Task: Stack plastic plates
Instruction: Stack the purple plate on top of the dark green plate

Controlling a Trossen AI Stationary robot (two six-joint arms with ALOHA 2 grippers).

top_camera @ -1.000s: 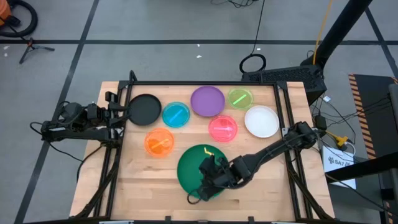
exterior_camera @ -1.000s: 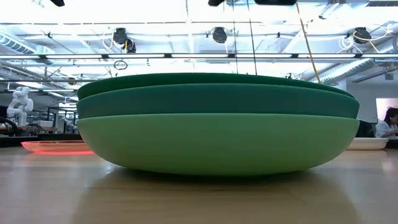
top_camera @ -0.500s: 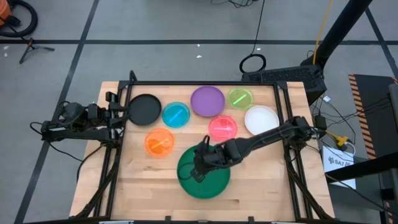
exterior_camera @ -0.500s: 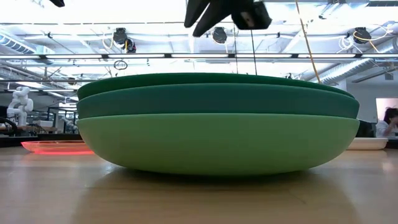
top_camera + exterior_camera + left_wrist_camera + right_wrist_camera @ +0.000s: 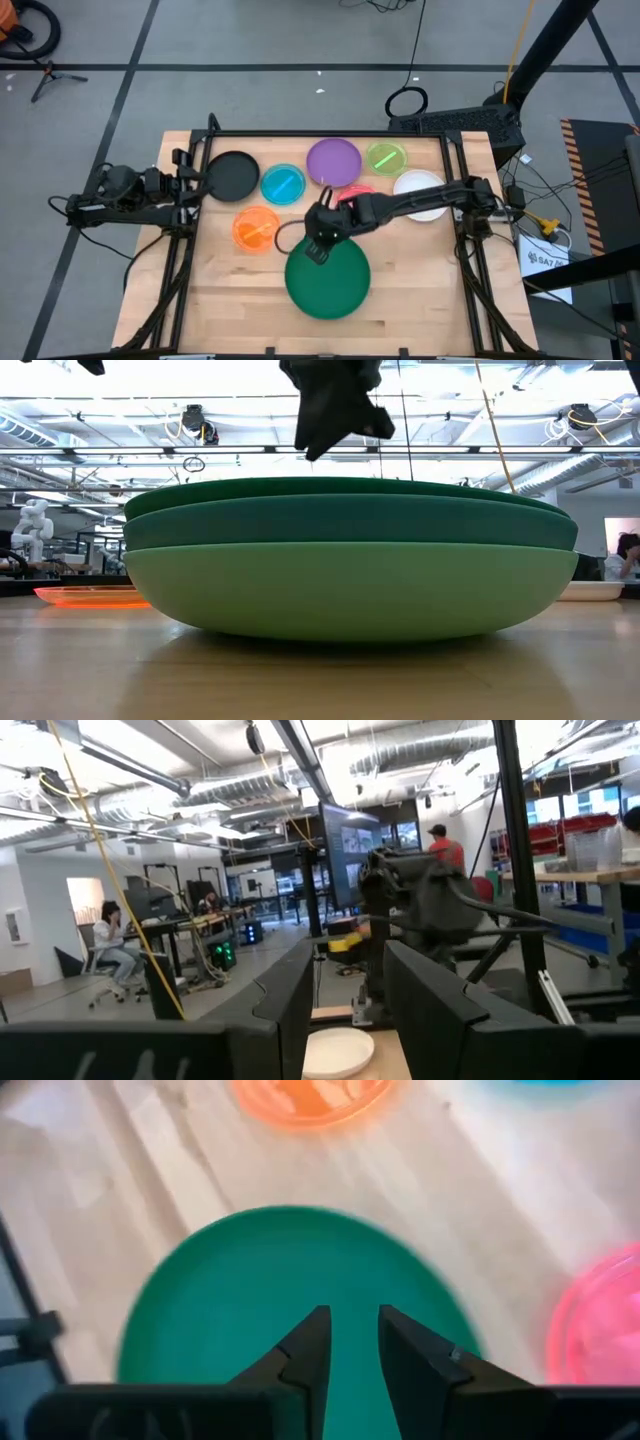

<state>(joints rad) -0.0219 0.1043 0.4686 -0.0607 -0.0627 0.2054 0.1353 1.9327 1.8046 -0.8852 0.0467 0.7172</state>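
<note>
Three large plates sit stacked near the table's near edge: dark green [image 5: 330, 285] on top, teal [image 5: 350, 520] under it, mint [image 5: 350, 590] on the wood. My right gripper [image 5: 318, 246] hovers open over the stack's far-left rim and touches nothing; the green plate [image 5: 290, 1280] shows between its fingers. Behind the stack lie the orange [image 5: 256, 228], black [image 5: 232, 175], blue [image 5: 283, 184], purple [image 5: 333, 161] and lime [image 5: 386, 157] plates. The pink [image 5: 352, 192] and white [image 5: 425, 185] plates are partly under the right arm. My left gripper [image 5: 345, 1005] waits open at the table's left edge.
A dark frame rail [image 5: 330, 134] runs along the far edge, and rails flank both sides. Bare wood [image 5: 420, 270] lies right of the stack and on its near-left side [image 5: 235, 290]. People and desks show in the room beyond the table.
My right gripper has moved from over the near part of the stack toward the table's far edge and now hangs over the stack's far-left rim. Its arm has swung across the pink and white plates. The stack has stayed in place.
</note>
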